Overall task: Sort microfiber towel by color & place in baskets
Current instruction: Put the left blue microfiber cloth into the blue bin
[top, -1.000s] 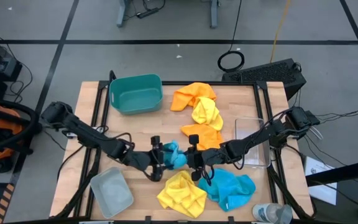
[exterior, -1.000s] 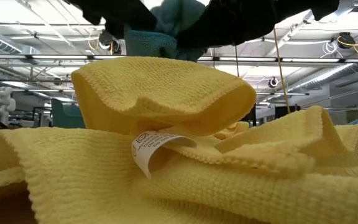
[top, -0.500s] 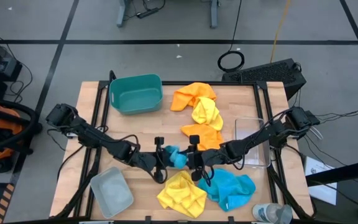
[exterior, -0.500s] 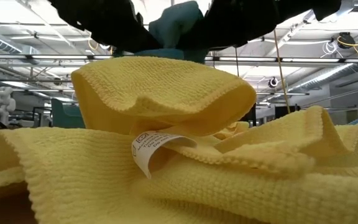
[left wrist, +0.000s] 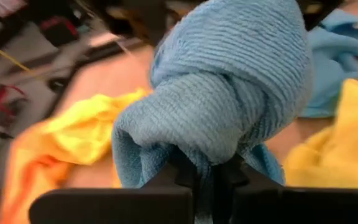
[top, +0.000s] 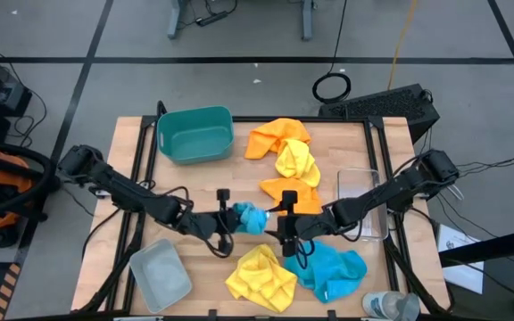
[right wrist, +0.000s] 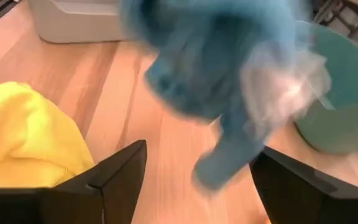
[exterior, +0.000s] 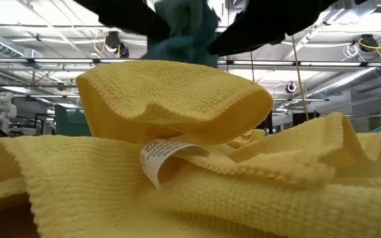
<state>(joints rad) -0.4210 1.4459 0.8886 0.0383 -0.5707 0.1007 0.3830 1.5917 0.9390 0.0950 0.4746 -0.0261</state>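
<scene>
A bright blue microfiber towel [top: 251, 217] hangs bunched above the middle of the table, and my left gripper [top: 236, 217] is shut on it. My right gripper [top: 282, 225] stands open just right of it, fingers apart [right wrist: 204, 180], with the towel ahead of them. On the table lie two orange towels [top: 277, 135] [top: 291, 192], two yellow ones [top: 296, 160] [top: 261, 276] and a second blue one [top: 333, 270]. The teal basket [top: 194, 134] stands far left, the pale grey basket [top: 161, 275] near left and the clear basket [top: 364, 203] at the right. My left gripper pinches a bunched fold at the towel's near end [left wrist: 211, 163] between its two fingers [left wrist: 188, 180]; how many layers I cannot tell. The fingers lie about level and come from the table's left. The towel balls up beyond the fingertips, off the table.
A clear plastic bottle [top: 391, 306] lies at the near right corner. The near yellow towel [exterior: 177, 99] fills the low view, with the held blue towel [exterior: 177, 30] above it. Bare wood [top: 212, 183] shows between the teal basket and the grippers.
My left gripper has shut on the blue towel and taken hold of it. My right gripper has opened, let the towel go and drawn back a little toward the table's right edge. The towel has stayed above the table's middle.
</scene>
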